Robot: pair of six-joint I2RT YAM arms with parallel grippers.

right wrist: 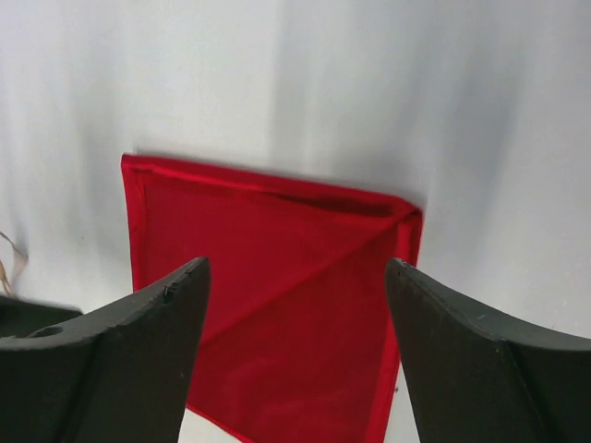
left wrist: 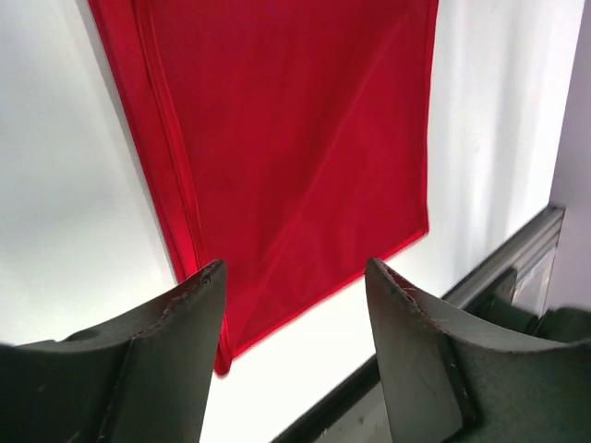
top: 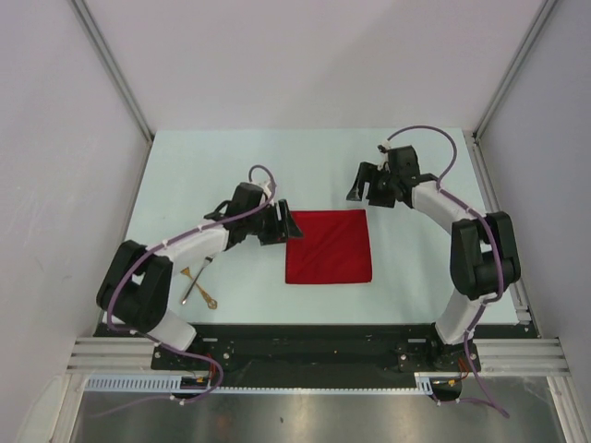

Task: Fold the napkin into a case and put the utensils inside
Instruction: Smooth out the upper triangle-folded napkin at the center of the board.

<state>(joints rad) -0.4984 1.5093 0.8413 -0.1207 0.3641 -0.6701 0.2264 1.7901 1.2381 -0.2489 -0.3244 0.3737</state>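
The red napkin (top: 328, 246) lies flat on the pale table as a folded square with a diagonal crease (left wrist: 295, 138) (right wrist: 277, 240). My left gripper (top: 280, 225) is at its far-left corner, open, with nothing between the fingers (left wrist: 294, 277). My right gripper (top: 361, 190) hovers just beyond the far-right corner, also open and empty (right wrist: 297, 272). One gold and one silver utensil lie crossed on the table left of the napkin, beside the left arm's elbow.
Grey walls close in the table on the left, back and right. A metal rail (top: 314, 355) carrying both arm bases runs along the near edge. The table's raised edge strip (left wrist: 517, 249) shows past the napkin in the left wrist view.
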